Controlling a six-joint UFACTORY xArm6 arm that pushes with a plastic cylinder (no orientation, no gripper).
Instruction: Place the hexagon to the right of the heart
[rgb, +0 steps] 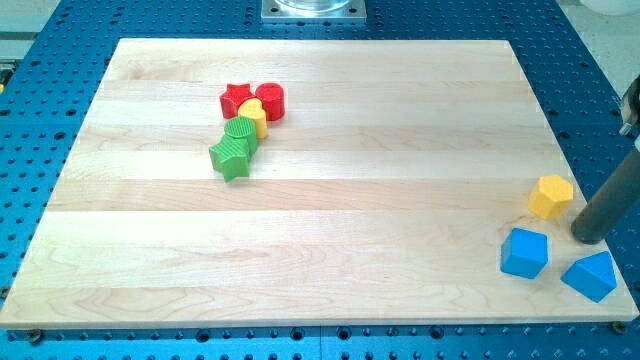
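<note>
The yellow hexagon (551, 196) lies near the board's right edge. The yellow heart (254, 116) sits far off at the upper left, packed in a cluster of blocks. My tip (588, 237) is just right of and slightly below the hexagon, close to it; I cannot tell if they touch. The dark rod rises up and to the right, out of the view's right side.
Around the heart are a red star (236, 98), a red cylinder (271, 100), a green round block (241, 133) and a green star (231, 157). A blue cube (525, 252) and a blue wedge-like block (590, 275) lie below the hexagon, beside the tip. The wooden board (320, 260) ends at the right just past them.
</note>
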